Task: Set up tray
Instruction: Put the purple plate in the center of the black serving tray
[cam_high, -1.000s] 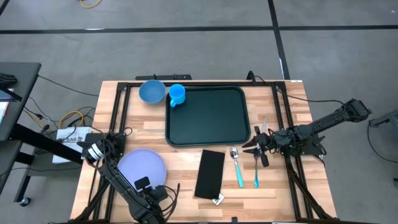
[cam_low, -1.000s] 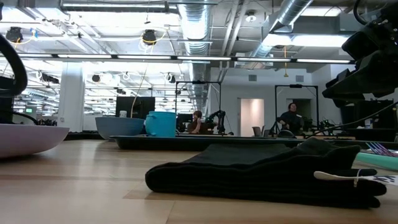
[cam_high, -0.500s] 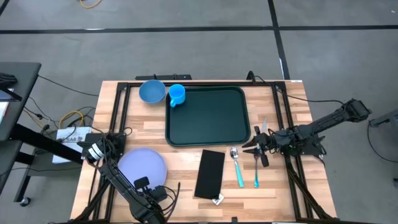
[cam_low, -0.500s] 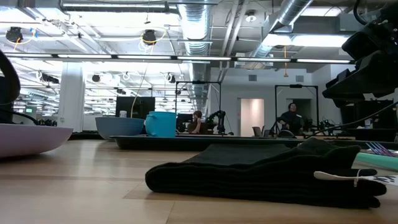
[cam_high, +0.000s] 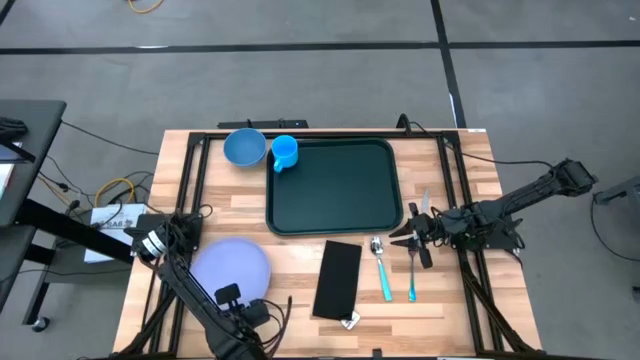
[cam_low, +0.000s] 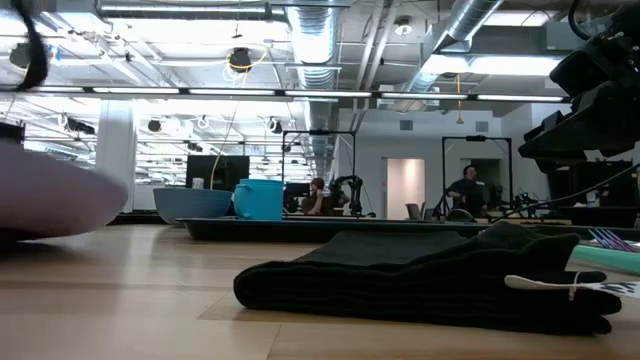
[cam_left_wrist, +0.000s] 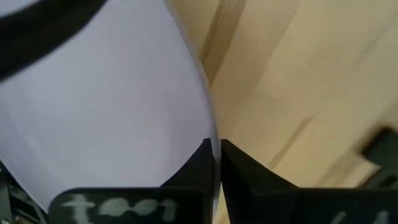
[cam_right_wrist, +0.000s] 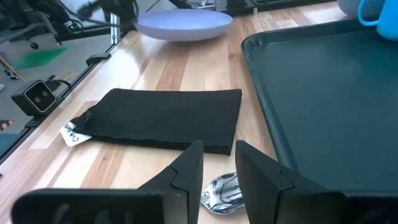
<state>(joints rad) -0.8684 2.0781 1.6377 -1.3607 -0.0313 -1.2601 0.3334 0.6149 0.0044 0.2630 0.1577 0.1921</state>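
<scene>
Left gripper (cam_left_wrist: 214, 163) pinches the round lavender plate's (cam_high: 230, 268) rim, plate tilting; the dark green rectangular tray (cam_high: 335, 186) sits mid-table; next: carry it across; right gripper (cam_high: 408, 235) waits, narrowly parted.

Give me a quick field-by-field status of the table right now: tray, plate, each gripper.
tray: holding blue cup, middle of table
lavender plate: near left corner, rim pinched and lifted at one side
left gripper: shut on plate rim
right gripper: hovering over spoon, holding nothing
blue cup: on tray's far left corner
black napkin: in front of tray
</scene>
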